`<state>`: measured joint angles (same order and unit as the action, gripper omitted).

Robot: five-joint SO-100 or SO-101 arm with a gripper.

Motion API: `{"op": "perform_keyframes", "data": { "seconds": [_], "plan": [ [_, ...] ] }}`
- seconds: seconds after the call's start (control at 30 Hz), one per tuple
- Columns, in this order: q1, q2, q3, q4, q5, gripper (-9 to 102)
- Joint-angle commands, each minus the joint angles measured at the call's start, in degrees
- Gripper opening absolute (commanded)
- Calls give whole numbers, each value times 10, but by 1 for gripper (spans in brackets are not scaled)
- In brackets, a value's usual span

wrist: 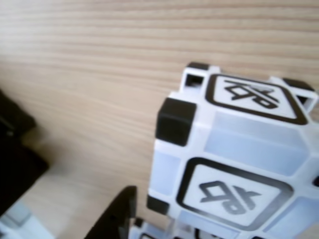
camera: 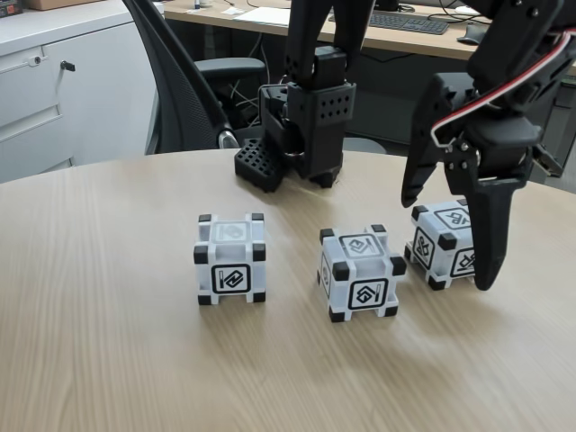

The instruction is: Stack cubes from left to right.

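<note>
Claw (camera: 450,241): black, two-fingered, at the right of the fixed view, jaws spread wide and pointing down, holding nothing. One finger (camera: 491,229) hangs in front of the right cube (camera: 441,241), its tip near the tabletop (camera: 108,360); the other finger stands to the left of that cube, higher up. Whether either finger touches the cube cannot be told.

Cubes: three alike, white translucent with black corner blocks and a black-framed symbol on each face, all resting on the tabletop in a row, none stacked. Left cube (camera: 230,258) stands square to the camera, well apart from the others. Middle cube (camera: 360,272) is turned slightly and sits nearest the camera. The right cube lies just beside the middle one, a small gap between them.

Tabletop: round-edged, light wood grain.

Arm base (camera: 310,135): black, at the far edge of the tabletop, behind the middle cube.

Background, fixed view: a dark office chair (camera: 193,81), a white cabinet (camera: 63,81), a desk with a keyboard (camera: 409,22).

Wrist view: one cube (wrist: 234,164) close up, two symbol faces legible, blurred; a dark finger tip (wrist: 117,219) at the lower edge, beside the cube's lower left corner.
</note>
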<state>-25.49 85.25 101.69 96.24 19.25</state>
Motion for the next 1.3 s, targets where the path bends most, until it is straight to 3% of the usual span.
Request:
{"op": "perform_keyframes", "data": {
  "seconds": [0.0, 0.67, 0.9, 1.03, 1.27],
  "plan": [
    [-1, 2, -22, -4, 7, 45],
    [2, -49, -23, -66, 25, 42],
    [5, -49, -23, -67, 27, 26],
    [7, -49, -23, -67, 29, 8],
    [7, -40, -23, -67, 30, 0]
  ]
}}
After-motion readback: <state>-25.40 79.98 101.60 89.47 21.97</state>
